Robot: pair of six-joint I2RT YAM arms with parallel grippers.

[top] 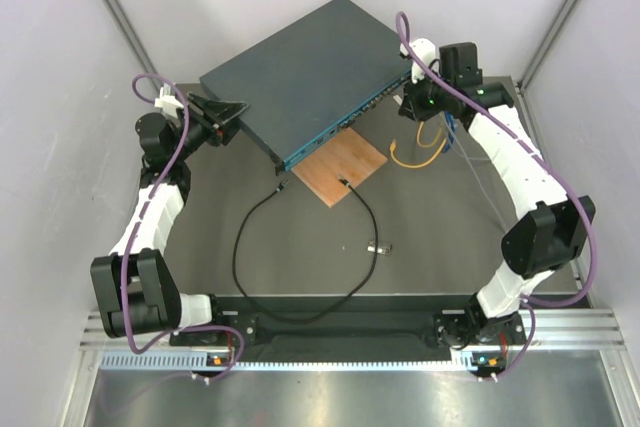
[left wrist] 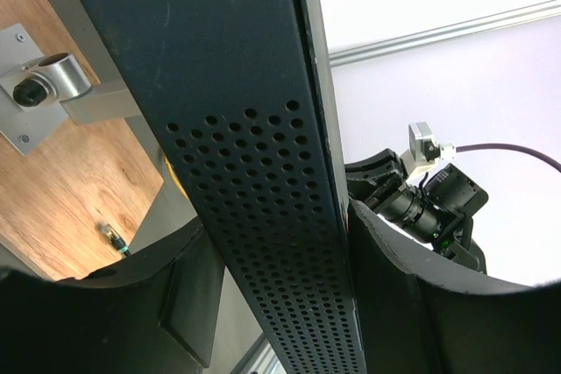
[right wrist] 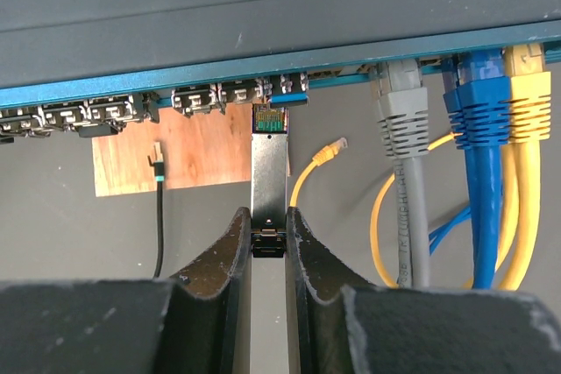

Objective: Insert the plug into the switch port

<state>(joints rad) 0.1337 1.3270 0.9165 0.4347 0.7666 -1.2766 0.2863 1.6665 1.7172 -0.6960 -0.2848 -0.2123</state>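
Top external view: the switch (top: pixel 300 72) sat skewed at the far centre of the table (top: pixel 430 237), with its teal front face over the edge of the brown board (top: pixel 350 157). The left gripper (top: pixel 232 117) was clamped on the switch's left edge. The right gripper (top: pixel 408 105) was at the right end of the front face. The black cable (top: pixel 240 257) looped across the table. The plug (top: pixel 344 182) at one end lay on the board, apart from the front face and from both grippers. A small silver stick (top: pixel 378 246) lay loose on the table, nearer the arm bases.

Left wrist view: the two fingers (left wrist: pixel 175 295) bore on the switch either side of its perforated side wall. The plug lay on the board beyond.

Right wrist view: the jaws were narrow, gripping a silver module (right wrist: pixel 269 177) by its near end. Its far end touched the socket row. An open switch port (right wrist: pixel 197 98) stood to its left. The plug rested unheld on the board, left of the module. A grey cable (right wrist: pixel 401 129), a blue cable (right wrist: pixel 478 102) and a yellow cable (right wrist: pixel 526 102) were plugged in at the right.
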